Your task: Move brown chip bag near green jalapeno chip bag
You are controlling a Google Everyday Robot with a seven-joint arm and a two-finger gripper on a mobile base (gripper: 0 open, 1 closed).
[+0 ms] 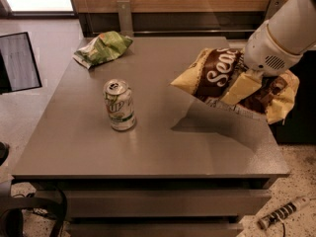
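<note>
The brown chip bag [217, 75], dark brown with white script and pale yellow ends, hangs tilted in the air above the table's right side and casts a shadow below it. My gripper [249, 80], at the end of the white arm [281, 38], is shut on the bag's middle, coming in from the right. The green jalapeno chip bag [102, 47] lies wrinkled at the table's far left corner, well apart from the brown bag.
A green-and-white soda can [119, 105] stands upright on the grey table [148, 152], left of centre, between the two bags. A wooden wall runs behind the table. A dark panel [19, 60] stands at the left. A cable lies on the floor at lower right.
</note>
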